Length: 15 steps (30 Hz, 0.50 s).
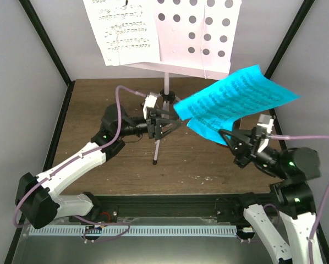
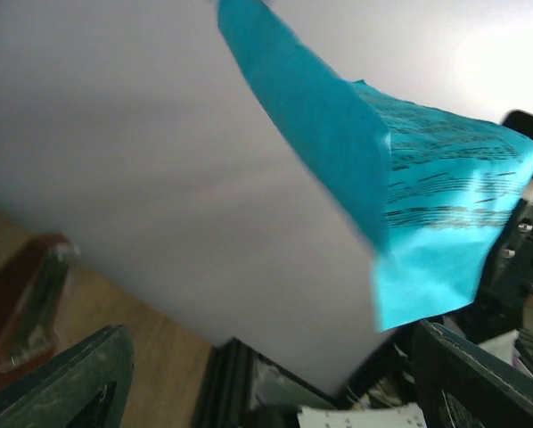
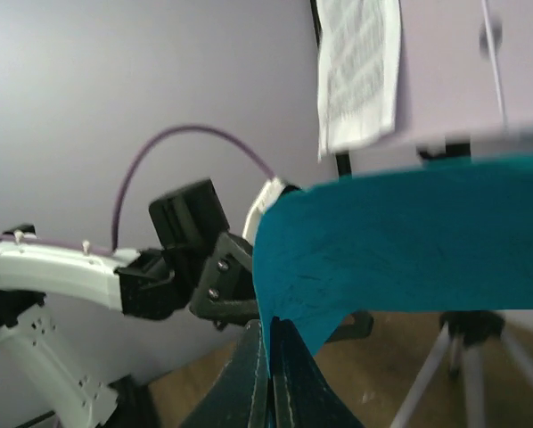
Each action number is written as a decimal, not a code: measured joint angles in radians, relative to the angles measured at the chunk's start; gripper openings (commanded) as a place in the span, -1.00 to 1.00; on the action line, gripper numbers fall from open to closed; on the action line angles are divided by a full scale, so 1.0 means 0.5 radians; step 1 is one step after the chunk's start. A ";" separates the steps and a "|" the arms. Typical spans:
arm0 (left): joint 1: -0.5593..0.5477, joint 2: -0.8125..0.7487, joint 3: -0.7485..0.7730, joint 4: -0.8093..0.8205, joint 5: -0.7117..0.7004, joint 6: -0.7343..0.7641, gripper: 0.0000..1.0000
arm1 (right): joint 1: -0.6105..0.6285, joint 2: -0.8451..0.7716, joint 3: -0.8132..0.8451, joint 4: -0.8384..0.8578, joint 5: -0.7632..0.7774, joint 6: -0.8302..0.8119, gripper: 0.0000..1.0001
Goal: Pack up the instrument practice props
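Pinching the cyan music sheet by one corner in my clamped right tool, midair before the pink music stand, my left tool gaping empty beside it, I risk the limp paper slipping or tearing.

I'm working in what reads as a robotics lab cell: plain pale wall panels at 9 and 3 o'clock, held in black frame posts, box in a brown wooden bench, with a black metal rail and slotted cable duct at 6 o'clock.
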 measured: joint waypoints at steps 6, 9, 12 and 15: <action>0.000 -0.071 -0.278 -0.075 0.000 0.026 0.73 | 0.000 -0.095 -0.534 -0.034 -0.056 0.189 -0.99; 0.000 -0.244 -0.399 -0.288 -0.192 0.170 0.73 | 0.000 -0.207 -0.785 -0.082 -0.013 0.296 -0.99; 0.000 -0.423 -0.522 -0.445 -0.391 0.281 0.76 | 0.000 -0.288 -1.006 -0.127 0.006 0.399 -0.99; 0.000 -0.559 -0.629 -0.578 -0.570 0.359 0.77 | 0.000 -0.282 -1.199 -0.166 0.005 0.496 -0.99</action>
